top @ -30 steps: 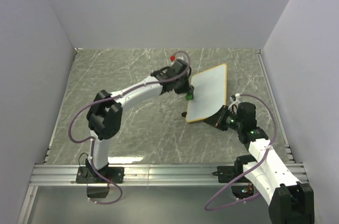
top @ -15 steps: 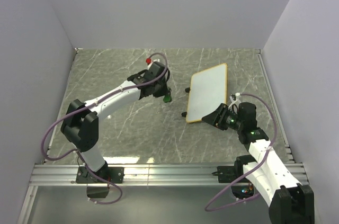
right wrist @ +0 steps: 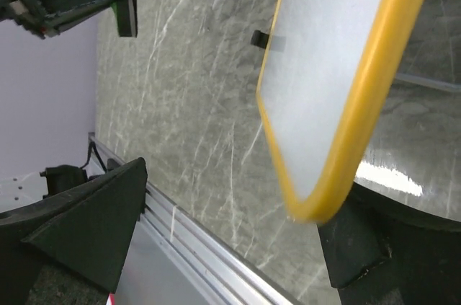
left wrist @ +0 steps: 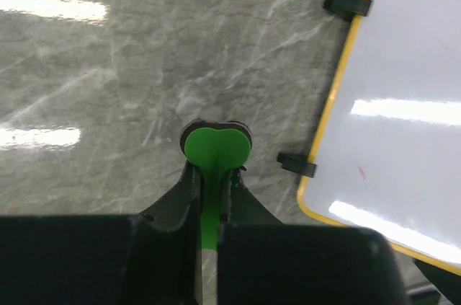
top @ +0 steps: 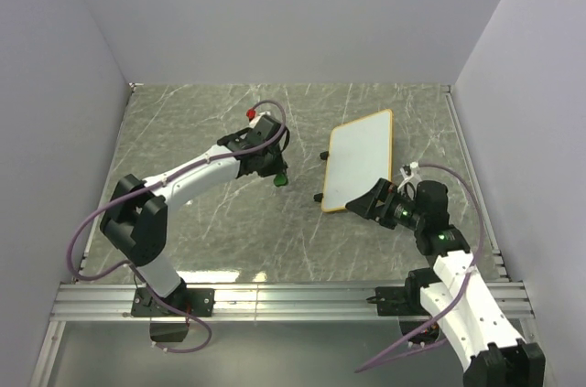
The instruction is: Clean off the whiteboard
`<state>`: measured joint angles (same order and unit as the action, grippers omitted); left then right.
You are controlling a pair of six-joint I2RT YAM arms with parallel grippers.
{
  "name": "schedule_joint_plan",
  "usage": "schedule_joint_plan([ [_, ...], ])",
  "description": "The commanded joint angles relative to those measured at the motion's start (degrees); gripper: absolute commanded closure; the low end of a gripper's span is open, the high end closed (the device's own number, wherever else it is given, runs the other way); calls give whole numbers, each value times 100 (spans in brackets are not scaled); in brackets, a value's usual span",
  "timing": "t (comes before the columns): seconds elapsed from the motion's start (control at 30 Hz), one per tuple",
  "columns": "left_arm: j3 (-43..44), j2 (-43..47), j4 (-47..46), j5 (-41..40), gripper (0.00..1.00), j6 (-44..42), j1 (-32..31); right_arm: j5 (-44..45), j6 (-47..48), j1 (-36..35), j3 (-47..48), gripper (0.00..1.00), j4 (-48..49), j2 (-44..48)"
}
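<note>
The whiteboard (top: 359, 160), white with a yellow-orange frame and black feet, stands tilted on the marble table, right of centre. In the left wrist view its surface (left wrist: 403, 103) looks clean apart from one tiny reddish fleck. My left gripper (top: 279, 176) hovers left of the board, apart from it, shut on a green eraser (left wrist: 216, 148). My right gripper (top: 374, 201) stands open at the board's near corner; that yellow corner (right wrist: 317, 208) sits between the wide-apart fingers (right wrist: 94, 226), close to the right-hand one.
An aluminium rail (top: 293, 296) runs along the near table edge, also seen in the right wrist view (right wrist: 187, 247). Pale walls enclose the table on the left, back and right. Purple cables loop off both arms.
My left arm has pulled back leftward off the board's left edge, carrying the eraser. My right gripper has opened from shut at the board's near corner. The board has stayed put.
</note>
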<state>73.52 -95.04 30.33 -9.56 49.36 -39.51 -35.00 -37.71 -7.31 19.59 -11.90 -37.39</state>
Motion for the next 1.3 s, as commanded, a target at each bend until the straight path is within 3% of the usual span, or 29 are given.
schedule_joint_plan([
  [0.0, -39, 13, 262, -467, 99, -32, 13, 64, 291, -34, 649, 0, -689, 363],
  [0.03, -4, -144, 489, -572, 97, -23, 13, 133, 378, -34, 755, 0, -873, 416],
  [0.13, -12, -426, 711, -985, 70, -23, 13, 230, 432, -42, 1142, 0, -1603, 644],
  [0.17, -30, -488, 711, -1056, 51, -58, 13, 257, 405, -42, 1230, 0, -1918, 784],
  [0.2, -56, -532, 703, -1074, 43, -58, 13, 301, 397, -34, 1457, 0, -2095, 873],
  [0.27, -144, -664, 685, -1118, 32, -50, 13, 572, 423, -34, 1748, 0, -2647, 1083],
  [0.4, -241, -892, 624, -987, 19, 3, 13, 854, 581, -42, 2635, 0, -3467, 1216],
  [0.5, -241, -972, 615, -881, 2, 73, 13, 846, 546, -34, 2865, 0, -3749, 1365],
  [0.8, 426, -709, 879, -784, 0, 12, -75, 1206, 1047, -34, 3725, 0, -4496, 1304],
  [1.13, 883, 1101, 659, -661, 1, -383, -127, 1927, 765, -34, 3877, 0, -4277, 1813],
  [1.27, 1638, 1401, 1385, -731, 1, -700, -119, 2392, 669, -42, 4008, 0, -4399, 1867],
])
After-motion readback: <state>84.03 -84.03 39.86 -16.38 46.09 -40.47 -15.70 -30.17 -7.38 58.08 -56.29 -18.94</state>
